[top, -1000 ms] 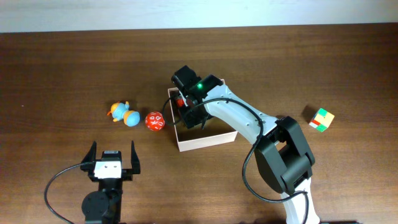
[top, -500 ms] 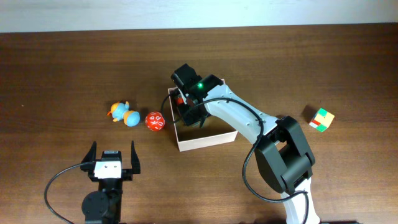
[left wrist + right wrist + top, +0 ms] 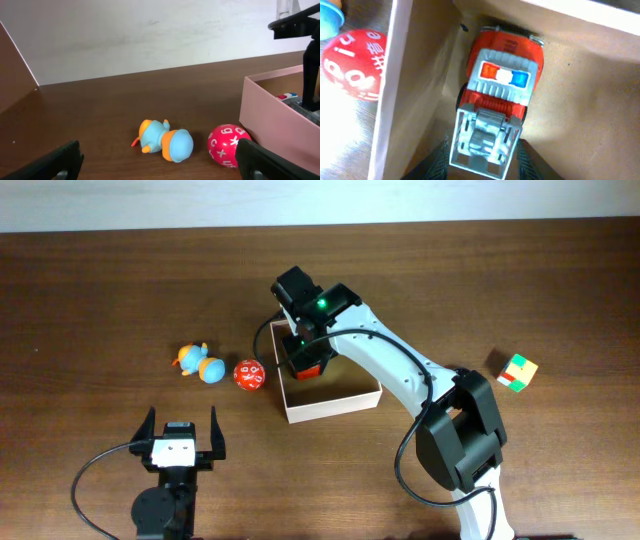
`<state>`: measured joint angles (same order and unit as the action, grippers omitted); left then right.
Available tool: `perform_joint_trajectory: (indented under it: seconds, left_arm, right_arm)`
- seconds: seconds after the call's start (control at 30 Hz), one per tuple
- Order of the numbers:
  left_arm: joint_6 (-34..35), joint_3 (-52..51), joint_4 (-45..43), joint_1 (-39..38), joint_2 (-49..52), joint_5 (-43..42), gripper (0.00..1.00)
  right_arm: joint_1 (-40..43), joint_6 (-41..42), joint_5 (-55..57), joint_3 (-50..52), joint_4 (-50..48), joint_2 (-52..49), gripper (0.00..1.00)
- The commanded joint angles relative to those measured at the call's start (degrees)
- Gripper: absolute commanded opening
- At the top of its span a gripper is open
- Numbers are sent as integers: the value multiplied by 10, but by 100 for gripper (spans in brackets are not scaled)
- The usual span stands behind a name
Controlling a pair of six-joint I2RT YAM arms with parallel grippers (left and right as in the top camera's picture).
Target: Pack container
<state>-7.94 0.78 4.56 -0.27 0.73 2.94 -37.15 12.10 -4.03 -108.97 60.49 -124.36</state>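
Observation:
The container is a shallow white-walled box with a tan cardboard floor at the table's middle; its wall also shows in the left wrist view and the right wrist view. My right gripper reaches into its back left corner. Its fingers are shut on the grey rear of a red toy truck, which sits low over the box floor. My left gripper is open and empty near the front edge.
A blue-and-orange duck toy and a red many-sided die lie left of the box, ahead of the left gripper. A multicoloured cube sits at the right.
My right gripper has shifted and tilted inside the box, so the red truck now shows below it near the left wall. The left arm has not moved.

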Motion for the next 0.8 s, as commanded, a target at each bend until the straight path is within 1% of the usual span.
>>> perform_joint_trajectory:
  seconds: [0.0, 0.07, 0.1, 0.13, 0.17, 0.2, 0.27, 0.33, 0.47, 0.7, 0.73, 0.77]
  left_arm:
    - [-7, -3, 0, -2, -4, -6, 99]
    - [-7, -3, 0, -2, -4, -6, 99]
    - [-7, -3, 0, -2, -4, -6, 99]
    - [-7, -3, 0, -2, -4, -6, 99]
    - [-7, -3, 0, -2, -4, -6, 99]
    - [-7, -3, 0, -2, -4, -6, 99]
    - [-7, -3, 0, -2, -4, -6, 99]
    - [-7, -3, 0, -2, -4, -6, 99]
    - [-7, -3, 0, -2, -4, -6, 99]
    - [-7, -3, 0, -2, -4, -6, 99]
    - [-7, -3, 0, -2, -4, -6, 99]
    - [-7, -3, 0, -2, -4, -6, 99]
  right_arm:
    - [3, 6, -3, -11, 9, 0, 38]
    - [1, 6, -5, -11, 12, 0, 39]
    - [1, 6, -5, -11, 13, 0, 46]
    - [1, 5, -5, -11, 13, 0, 61]
    - [1, 5, -4, -11, 13, 0, 69]
    - [1, 3, -4, -11, 12, 0, 72]
    - [2, 3, 3, -12, 6, 0, 74]
    - [4, 2, 8, -12, -1, 0, 73]
    - [9, 2, 13, -23, -2, 0, 59]
    - [32, 2, 26, -52, 17, 0, 41]
    - [36, 2, 28, -52, 18, 0, 38]
    - [43, 2, 36, -52, 24, 0, 32]
